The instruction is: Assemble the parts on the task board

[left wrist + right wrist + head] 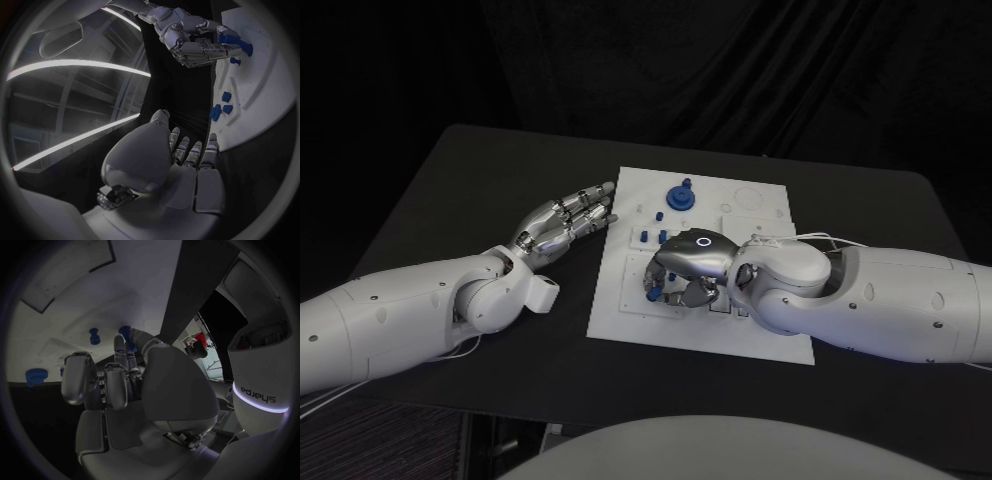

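So the board [625, 320] sits in the middle of the black counter [473, 180], long side running away from the robot. Far end has a wide, low, round blue part [681, 194] lying on it, plus a few small blue pegs [655, 236] lined up a bit nearer, around the board's middle.

Right hand [687, 272] is over the near-middle of the board, palm down, fingers curled in toward the surface. There's a bit of blue right at the fingertips in the head view, and the right wrist view shows a blue part [127, 334] touching the tip of one finger, but honestly I can't tell if it's pinched or just being touched. Two more blue bits stand apart from the hand in that view.

Left hand [567, 226] is hovering over the counter just beside the board's left edge, fingers stretched out fairly straight and close together, holding nothing. Its fingertips point at the far part of the board and stop right at the rim.
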Controlling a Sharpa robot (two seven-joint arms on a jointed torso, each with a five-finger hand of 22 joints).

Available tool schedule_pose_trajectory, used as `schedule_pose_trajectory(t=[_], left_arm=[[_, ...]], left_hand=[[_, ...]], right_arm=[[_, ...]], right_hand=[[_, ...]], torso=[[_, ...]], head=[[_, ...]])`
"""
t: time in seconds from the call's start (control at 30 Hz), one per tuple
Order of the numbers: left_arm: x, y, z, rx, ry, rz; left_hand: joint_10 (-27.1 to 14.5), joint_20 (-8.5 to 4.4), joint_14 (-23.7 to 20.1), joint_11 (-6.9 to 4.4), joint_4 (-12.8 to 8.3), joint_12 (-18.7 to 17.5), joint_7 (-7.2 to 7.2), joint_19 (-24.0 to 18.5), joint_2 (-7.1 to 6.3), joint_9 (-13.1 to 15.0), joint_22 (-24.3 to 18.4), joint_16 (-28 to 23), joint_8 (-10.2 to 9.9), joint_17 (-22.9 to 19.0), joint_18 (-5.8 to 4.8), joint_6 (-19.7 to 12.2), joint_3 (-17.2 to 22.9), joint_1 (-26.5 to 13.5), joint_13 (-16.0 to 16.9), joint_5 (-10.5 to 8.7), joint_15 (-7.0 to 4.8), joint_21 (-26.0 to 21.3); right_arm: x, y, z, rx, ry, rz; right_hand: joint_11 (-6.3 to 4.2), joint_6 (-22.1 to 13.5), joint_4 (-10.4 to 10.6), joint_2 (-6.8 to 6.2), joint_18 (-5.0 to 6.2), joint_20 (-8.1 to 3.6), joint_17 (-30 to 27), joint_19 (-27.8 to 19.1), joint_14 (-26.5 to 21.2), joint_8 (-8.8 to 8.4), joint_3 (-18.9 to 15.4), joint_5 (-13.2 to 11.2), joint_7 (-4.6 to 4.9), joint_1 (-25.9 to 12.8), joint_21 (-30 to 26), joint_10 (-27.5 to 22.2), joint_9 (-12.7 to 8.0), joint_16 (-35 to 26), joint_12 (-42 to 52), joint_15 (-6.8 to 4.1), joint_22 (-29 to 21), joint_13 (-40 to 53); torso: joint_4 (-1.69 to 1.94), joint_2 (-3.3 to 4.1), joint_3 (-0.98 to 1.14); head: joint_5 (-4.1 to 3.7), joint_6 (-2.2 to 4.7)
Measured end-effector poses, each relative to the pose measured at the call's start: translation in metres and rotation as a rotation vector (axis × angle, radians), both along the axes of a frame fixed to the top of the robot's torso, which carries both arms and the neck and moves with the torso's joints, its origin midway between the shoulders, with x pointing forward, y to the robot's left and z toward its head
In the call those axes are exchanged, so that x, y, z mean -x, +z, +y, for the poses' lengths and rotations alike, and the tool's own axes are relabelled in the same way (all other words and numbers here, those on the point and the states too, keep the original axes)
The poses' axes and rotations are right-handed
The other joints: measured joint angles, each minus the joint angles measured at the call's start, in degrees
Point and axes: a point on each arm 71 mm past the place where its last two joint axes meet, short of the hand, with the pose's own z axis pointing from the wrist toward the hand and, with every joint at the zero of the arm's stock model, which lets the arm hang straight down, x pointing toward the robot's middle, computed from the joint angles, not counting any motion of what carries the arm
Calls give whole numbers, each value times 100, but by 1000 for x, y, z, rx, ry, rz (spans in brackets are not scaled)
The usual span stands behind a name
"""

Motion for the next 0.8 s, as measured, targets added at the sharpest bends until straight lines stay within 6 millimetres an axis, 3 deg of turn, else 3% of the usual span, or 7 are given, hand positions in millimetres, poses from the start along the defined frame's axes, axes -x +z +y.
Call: schedule_pose_trajectory(t=[0.3,0.33,0.37,0.4,0.5,0.67,0.8], left_arm=[[0,-1,0,0,0,2],[0,-1,0,0,0,2],[0,-1,0,0,0,3],[0,-2,1,0,0,3],[0,-2,0,0,0,4],[1,-3,1,0,0,7],[1,-4,1,-1,0,8]], left_hand=[[-21,21,21,20,0,0,0,21,23,0,0,0,0,0,1,0,0,23,0,0,21,0],[-21,21,21,20,0,0,0,21,23,0,0,0,0,0,1,0,0,23,0,0,21,0],[-21,21,21,20,0,0,0,21,23,0,0,0,0,0,0,0,0,23,0,0,21,0],[-21,21,21,20,0,0,0,21,23,0,0,0,0,0,0,0,0,23,0,0,21,0],[-21,21,21,20,0,0,0,21,23,0,0,0,0,0,0,0,0,23,0,0,21,0],[-21,21,21,20,0,0,0,21,23,0,0,0,0,0,0,0,0,23,0,0,21,0],[-21,21,21,20,0,0,0,21,23,0,0,0,0,0,0,0,0,23,0,0,21,0]], right_arm=[[-2,-1,0,0,-3,-2],[-2,-1,0,1,-4,-1],[-2,-2,0,2,-5,0],[-1,-3,-1,4,-6,3],[-1,-5,-2,9,-7,8],[-1,-5,-4,11,-12,8],[0,-4,-8,8,-17,8]], right_hand=[[62,-59,-11,35,0,31,0,-31,0,0,10,0,41,-41,-39,-128,0,-27,-101,44,4,-14],[94,-245,-24,70,0,45,0,-45,-7,-7,24,5,42,-77,-60,-220,138,-27,-142,95,5,-26],[157,-563,-27,95,1,83,0,-83,-9,-189,29,34,16,-158,-127,-367,627,-67,-202,158,5,-41],[227,-915,-6,94,0,125,0,-125,-6,-420,60,55,-13,-219,-195,-561,703,-112,-275,224,4,-64],[321,-1498,1,-8,0,187,0,-187,-14,-739,67,55,-82,-289,-306,-959,559,-133,-407,252,4,-106],[410,-2355,-67,-87,0,195,0,-195,-14,-772,-39,55,-186,-296,-350,-1724,167,-172,-565,252,4,-198],[426,-2903,-46,-87,-1,195,0,-258,-14,-795,-189,55,-217,-297,-459,-1962,-148,-221,-562,252,4,-213]], torso=[[5,0,-7],[7,0,-7],[7,0,-7],[7,0,-7],[7,0,-7],[7,1,-7],[7,1,-7]], head=[[-5,0],[-5,0],[-5,0],[-3,0],[2,0],[5,0],[18,0]])
